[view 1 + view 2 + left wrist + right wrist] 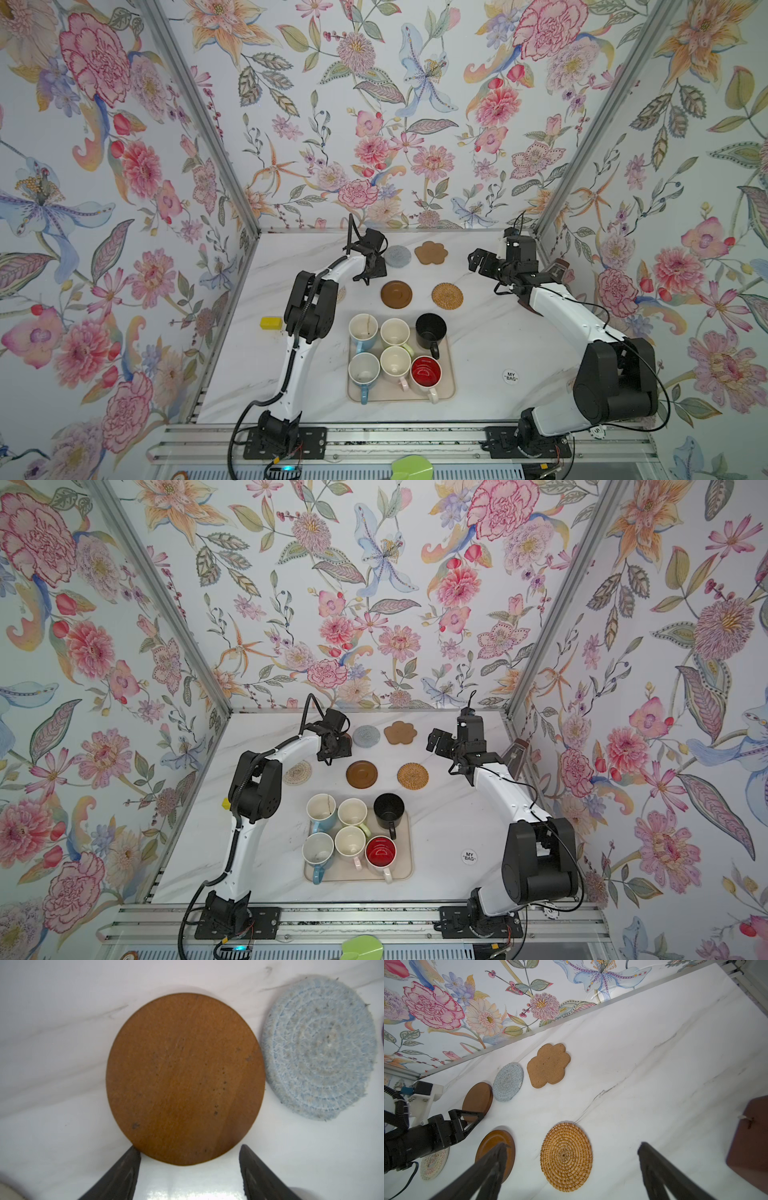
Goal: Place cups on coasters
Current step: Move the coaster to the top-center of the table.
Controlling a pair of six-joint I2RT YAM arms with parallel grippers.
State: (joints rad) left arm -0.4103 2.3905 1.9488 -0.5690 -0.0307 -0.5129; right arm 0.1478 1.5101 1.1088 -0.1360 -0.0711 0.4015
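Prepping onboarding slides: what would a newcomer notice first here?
Loud floral wallpaper covers three walls. Six mugs crowd a beige tray at the near middle of the table, the coasters behind them all bare. The left gripper hovers open over a brown disc coaster in the back row.

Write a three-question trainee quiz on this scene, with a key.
1. True or false: a cup already stands on a coaster.
2. How many coasters lie on the table? A) four B) five C) six
3. Which coaster lies nearest the left gripper?

Key: 1. False. 2. C. 3. The plain brown disc.
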